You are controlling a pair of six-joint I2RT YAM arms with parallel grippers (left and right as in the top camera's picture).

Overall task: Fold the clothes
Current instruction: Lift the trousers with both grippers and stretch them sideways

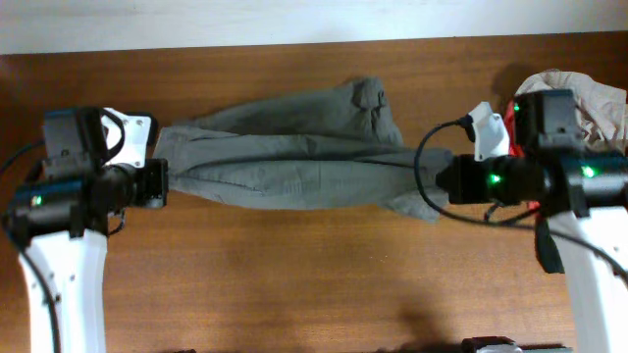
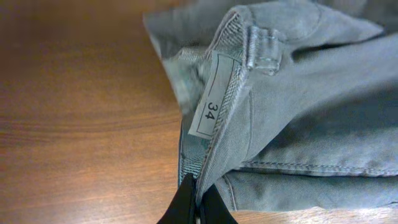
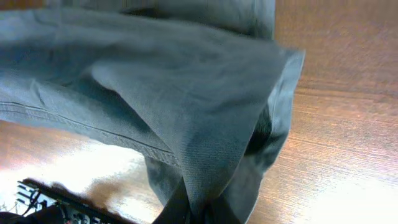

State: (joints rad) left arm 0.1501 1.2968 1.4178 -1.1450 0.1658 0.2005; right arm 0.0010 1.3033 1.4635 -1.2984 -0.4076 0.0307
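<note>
1. Your grey-olive trousers (image 1: 294, 147) are held up stretched lengthwise between your jaws, above the middle of the table (image 1: 294, 284), with the waistband toward the left edge and the leg ends toward the right edge.
2. Your left jaws are closed on the waistband (image 2: 211, 155), just below the size label (image 2: 208, 112) reading 34.
3. Your right jaws are closed on cloth at the leg end (image 3: 205, 124), and the fabric drapes over them.
4. The legs look laid together and drawn fairly straight, though wrinkled. No crosswise fold is made yet.
5. A heap of other garments (image 1: 584, 98), beige and red, sits unfolded at the right edge, so most of the task looks left.
</note>
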